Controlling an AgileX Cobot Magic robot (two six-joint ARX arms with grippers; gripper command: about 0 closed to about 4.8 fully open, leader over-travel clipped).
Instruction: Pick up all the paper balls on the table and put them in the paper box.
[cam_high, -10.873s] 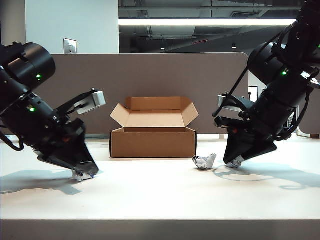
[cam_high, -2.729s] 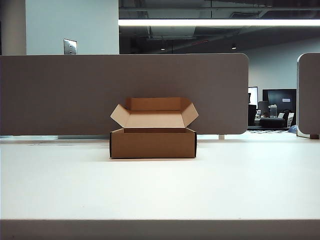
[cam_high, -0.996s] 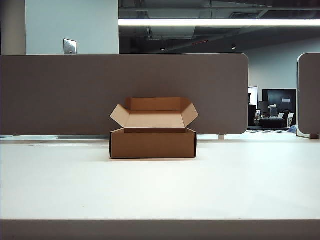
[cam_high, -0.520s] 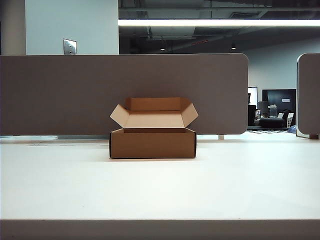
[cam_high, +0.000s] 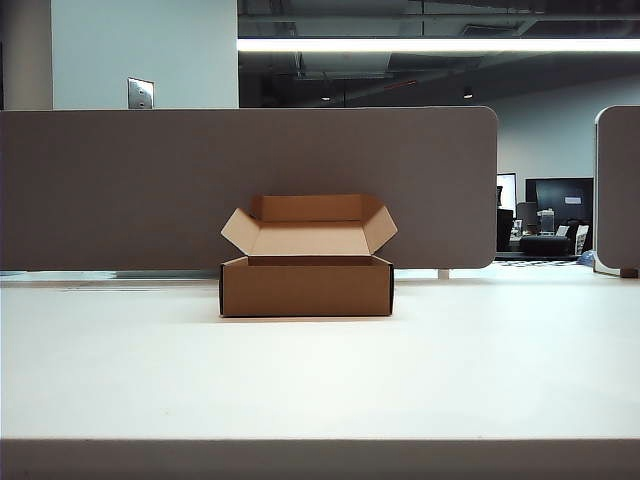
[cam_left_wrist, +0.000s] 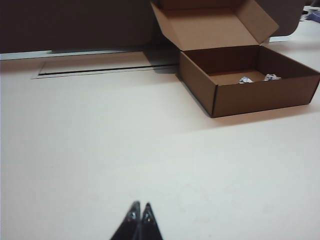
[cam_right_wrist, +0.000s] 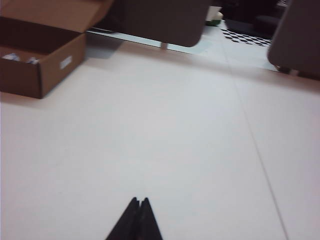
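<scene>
The left gripper (cam_left_wrist: 138, 212) has its two black fingertips pressed together on nothing, low over bare table (cam_left_wrist: 100, 150), well apart from the paper box (cam_left_wrist: 250, 92). The right gripper (cam_right_wrist: 137, 207) is likewise pinched closed and empty, over open tabletop to the right of the box. Neither arm shows in the exterior view.

The paper balls (cam_left_wrist: 245, 79) lie inside the box, on its floor toward the near side. They look like light, soft crumpled wads that would squash under a pinch and suit a grip across the middle. The cardboard box looks light too, stiff in its walls, and easy to nudge.

Count: one box with its lid standing open, and two wads clearly visible in the left wrist view. A third cannot be made out. None lies on the table in any view.
</scene>
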